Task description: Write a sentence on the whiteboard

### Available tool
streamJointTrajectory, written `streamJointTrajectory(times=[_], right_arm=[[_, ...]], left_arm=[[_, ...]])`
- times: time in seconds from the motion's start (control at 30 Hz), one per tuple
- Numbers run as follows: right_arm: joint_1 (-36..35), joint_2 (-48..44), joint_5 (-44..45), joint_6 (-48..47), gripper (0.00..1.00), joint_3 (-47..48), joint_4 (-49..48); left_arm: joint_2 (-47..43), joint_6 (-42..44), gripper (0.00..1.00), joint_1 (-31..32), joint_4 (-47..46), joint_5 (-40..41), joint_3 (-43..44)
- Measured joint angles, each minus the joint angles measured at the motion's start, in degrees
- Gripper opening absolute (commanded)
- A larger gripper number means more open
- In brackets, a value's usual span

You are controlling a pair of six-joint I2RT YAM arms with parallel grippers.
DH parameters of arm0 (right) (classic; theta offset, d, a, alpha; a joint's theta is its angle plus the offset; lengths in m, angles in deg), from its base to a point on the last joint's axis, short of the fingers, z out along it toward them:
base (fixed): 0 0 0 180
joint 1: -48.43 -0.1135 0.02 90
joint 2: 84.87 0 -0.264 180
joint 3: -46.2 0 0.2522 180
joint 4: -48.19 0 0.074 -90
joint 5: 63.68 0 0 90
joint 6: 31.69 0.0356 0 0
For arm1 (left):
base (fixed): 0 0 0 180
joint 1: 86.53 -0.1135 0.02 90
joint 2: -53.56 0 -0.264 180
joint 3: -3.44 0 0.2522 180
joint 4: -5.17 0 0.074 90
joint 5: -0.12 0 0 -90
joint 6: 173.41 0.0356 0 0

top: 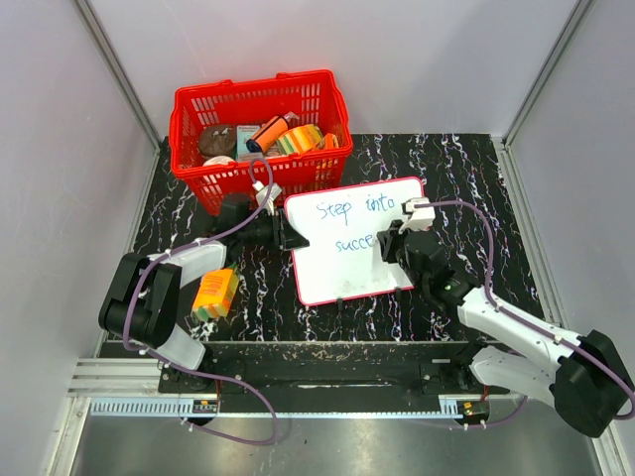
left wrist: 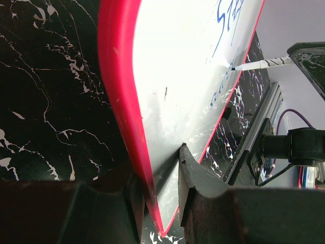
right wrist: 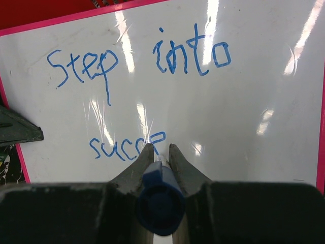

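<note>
The whiteboard (top: pixel 352 243), white with a thin red frame, stands at a slant over the black marbled table. Blue letters on it read "Step into" (right wrist: pixel 137 56) and below "succe" (right wrist: pixel 127 145). My left gripper (top: pixel 288 235) is shut on the whiteboard's left edge, its red rim between the fingers in the left wrist view (left wrist: pixel 157 203). My right gripper (top: pixel 389 245) is shut on a blue-capped marker (right wrist: pixel 161 198), tip down on the board at the end of "succe". The marker also shows in the left wrist view (left wrist: pixel 259 64).
A red basket (top: pixel 260 139) with several items stands behind the board at the back left. An orange and yellow packet (top: pixel 215 295) lies by the left arm. Grey walls close in the table on three sides.
</note>
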Motion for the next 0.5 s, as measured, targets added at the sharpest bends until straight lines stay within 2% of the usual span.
streamJointTrajectory(times=[0.5], right_arm=[[0.0, -1.2, 1.7, -0.1, 0.00, -0.2, 1.7]], left_arm=[[0.0, 0.0, 0.00, 0.0, 0.0, 0.0, 0.0]])
